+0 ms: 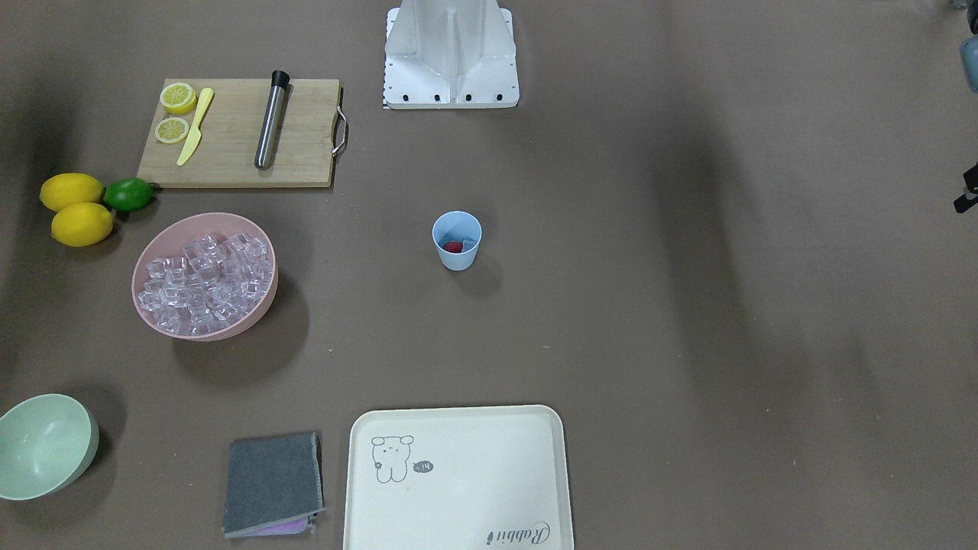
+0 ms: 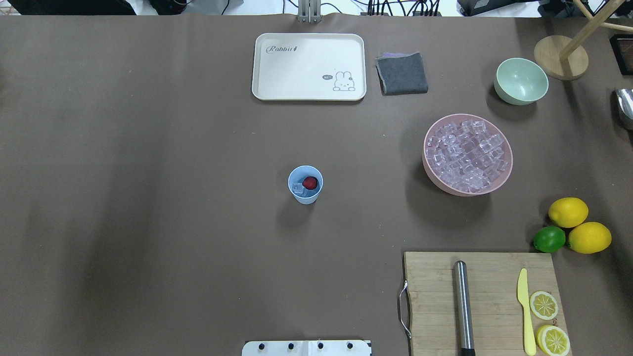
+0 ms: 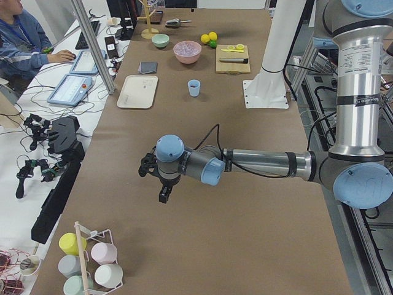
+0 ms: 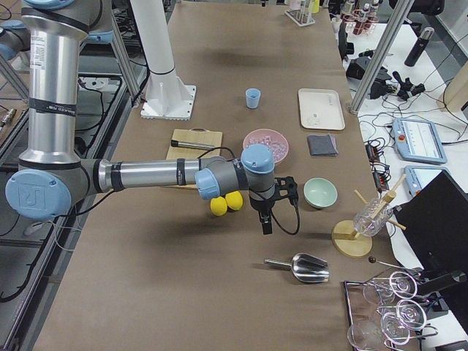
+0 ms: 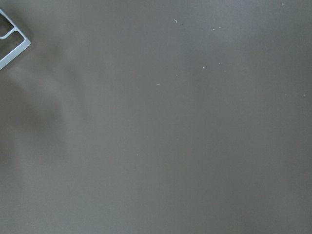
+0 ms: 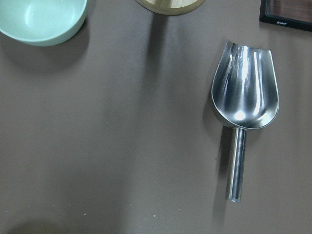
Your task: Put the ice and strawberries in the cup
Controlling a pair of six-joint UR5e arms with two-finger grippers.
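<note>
— Where is your left gripper (image 3: 156, 181)?

— Out at my left end. It hangs over the bare brown table (image 5: 156, 122), well apart from all the other things. I cannot tell if its jaws are spread or pressed together.

— What comes next, going right?

— Seen from above, there is a cream tray (image 2: 296, 69) with a bunny drawn on it, at the far side. Nearer to me, in the middle of the table, stands the blue cup (image 2: 305, 199). It is upright. Inside it lie the red strawberry (image 2: 310, 183) and an ice cube (image 2: 298, 187), side by side.

— And after the cup?

— A grey cloth (image 2: 401, 73) lies just beside the tray. Then comes a pink bowl (image 2: 467, 192) full of ice (image 2: 465, 155). A pale green bowl (image 2: 521, 81) sits behind it. Two lemons (image 2: 568, 212) and a lime (image 2: 549, 239) huddle close together, near the corner of a wooden board (image 2: 489, 277). On the board lie a metal stick (image 2: 462, 306), a yellow knife (image 2: 525, 309) and two lemon slices (image 2: 543, 305).

— And your right gripper (image 4: 274, 205)?

— It hangs out at my right end, near the green bowl. A shiny scoop (image 6: 245, 92) lies on the table close by. I cannot tell how its jaws stand either.
</note>
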